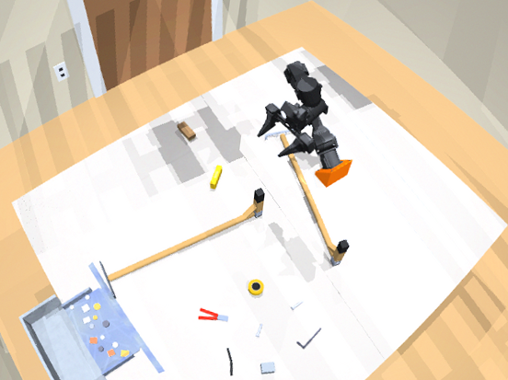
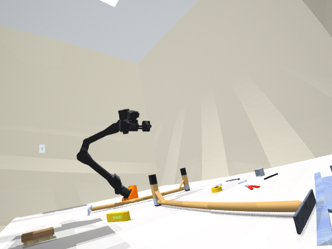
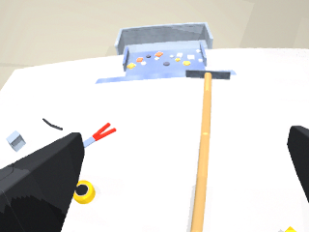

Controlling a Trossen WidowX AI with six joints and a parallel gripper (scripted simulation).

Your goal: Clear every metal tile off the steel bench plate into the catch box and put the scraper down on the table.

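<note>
The steel bench plate [image 1: 121,315] [image 2: 322,214] [image 3: 193,62] lies at the table's front left corner with several small coloured tiles [image 1: 95,316] [image 3: 157,58] on it. The grey catch box [image 1: 31,325] [image 3: 164,31] adjoins its far end. The long scraper [image 1: 180,248] [image 2: 227,206] [image 3: 205,135] lies flat on the table. Its dark blade [image 1: 107,279] [image 2: 304,214] [image 3: 211,75] rests at the plate's near edge, and its black grip [image 1: 259,194] [image 2: 152,179] stands up. My gripper [image 1: 270,144] [image 2: 147,125] [image 3: 188,139] is open and empty, high above the table behind the grip.
A shorter wooden tool [image 1: 310,199] [image 2: 134,199] lies beside the arm's orange base [image 1: 334,171]. A yellow block [image 1: 216,176] [image 2: 118,216], a wood block [image 1: 186,130], a yellow tape roll [image 1: 255,287] [image 3: 84,191], red pliers [image 1: 210,313] [image 3: 102,134] and a grey cube [image 1: 267,367] lie scattered.
</note>
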